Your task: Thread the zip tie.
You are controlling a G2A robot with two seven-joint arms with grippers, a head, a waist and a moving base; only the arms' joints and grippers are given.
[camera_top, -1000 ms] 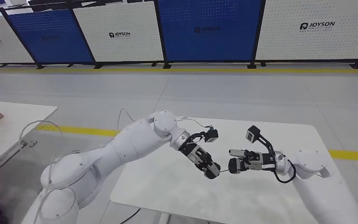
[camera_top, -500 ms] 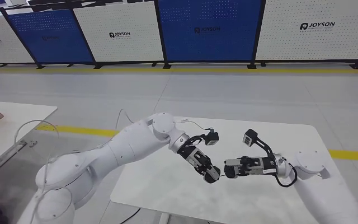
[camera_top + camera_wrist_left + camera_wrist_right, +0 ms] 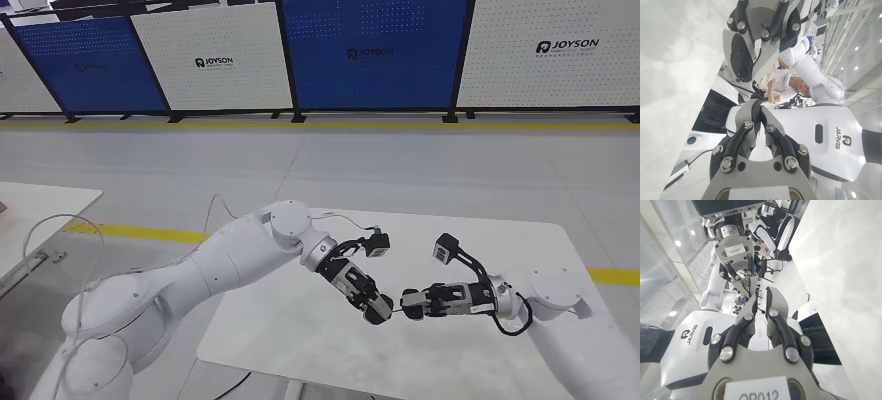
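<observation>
A hall floor with a yellow line runs under a row of blue and white panels (image 3: 375, 50) at twelve o'clock in the top view. The white table (image 3: 480, 240) fills the ground from about four to six o'clock.

Over it, one arm comes in from eight o'clock and the other from four o'clock. Their tips meet just below centre, at about five o'clock, raised off the tabletop. The left gripper (image 3: 379, 310) sits at nine o'clock of the right gripper (image 3: 407, 303), nose to nose and very near.

The left jaws are pinched together on the zip tie (image 3: 757, 94), a thin black strap. It passes between the pads, and a short free length pokes out toward the right gripper. The right jaws stand slightly apart, a narrow gap with nothing gripped that I can make out. The tip of the strap is at or just short of that gap; whether it touches a finger I cannot tell.

By its look the tie is very light, narrow and springy. It should bend easily across its flat face and feel slick under the pads. Held far from the tip, the tip would likely wag, so a hold on the flat faces close behind the free end seems best. The next move needs fine alignment more than force.
</observation>
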